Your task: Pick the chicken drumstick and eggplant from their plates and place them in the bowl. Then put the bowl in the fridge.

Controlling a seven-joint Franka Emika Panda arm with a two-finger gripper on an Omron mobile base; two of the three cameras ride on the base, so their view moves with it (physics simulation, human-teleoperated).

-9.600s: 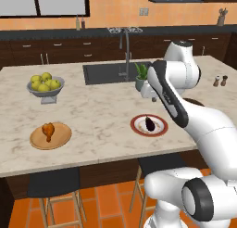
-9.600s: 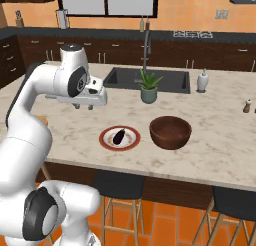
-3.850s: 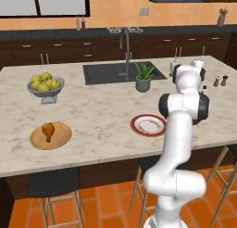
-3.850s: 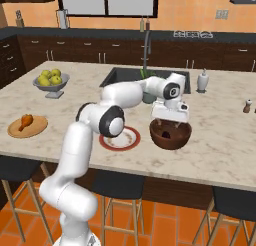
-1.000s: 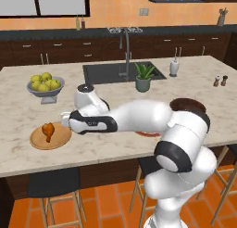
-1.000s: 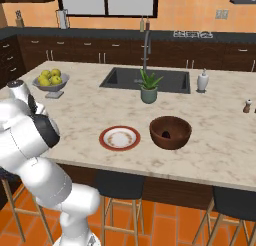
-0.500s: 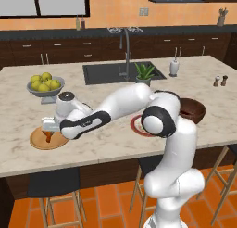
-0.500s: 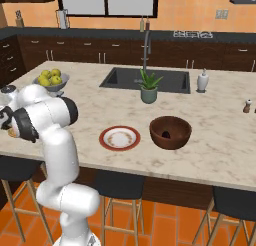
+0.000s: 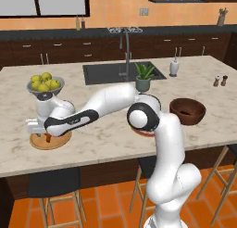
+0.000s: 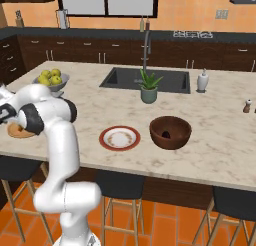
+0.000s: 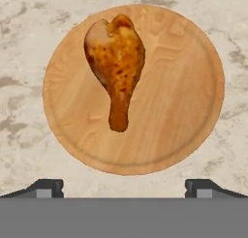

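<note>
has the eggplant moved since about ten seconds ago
Yes. It has left the white red-rimmed plate and now lies inside the bowl, as a dark shape, right of that plate.

Drumstick (image 11: 115,58) lies on round wooden plate (image 11: 184,96), fat end toward top of view, thin bone end pointing down toward centre. Plate sits on pale marbled table (image 11: 19,48). Hand (image 11: 124,186) fingertips (image 11: 46,187) wide apart at bottom edge, above near rim, touching nothing.
</note>
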